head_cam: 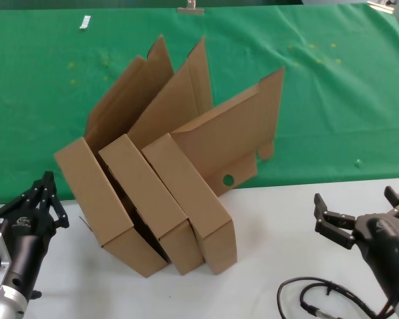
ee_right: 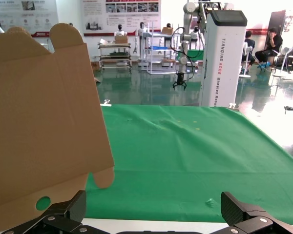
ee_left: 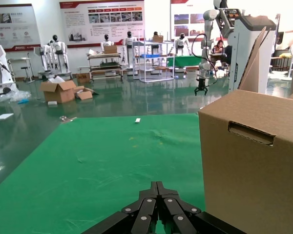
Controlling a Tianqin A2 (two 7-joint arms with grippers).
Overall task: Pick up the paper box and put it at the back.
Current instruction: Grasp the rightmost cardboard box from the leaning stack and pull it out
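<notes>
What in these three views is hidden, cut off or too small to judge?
- Head view: the box interiors, hidden by their raised lids.
- Head view: small white object on the green cloth, too small.
- Left wrist view: nearest box cut by the frame edge.

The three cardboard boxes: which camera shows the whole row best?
The head view: all three cardboard boxes show side by side with lids raised. The left wrist view shows only two walls of one box and parts of raised lids; the right wrist view only one open lid.
</notes>
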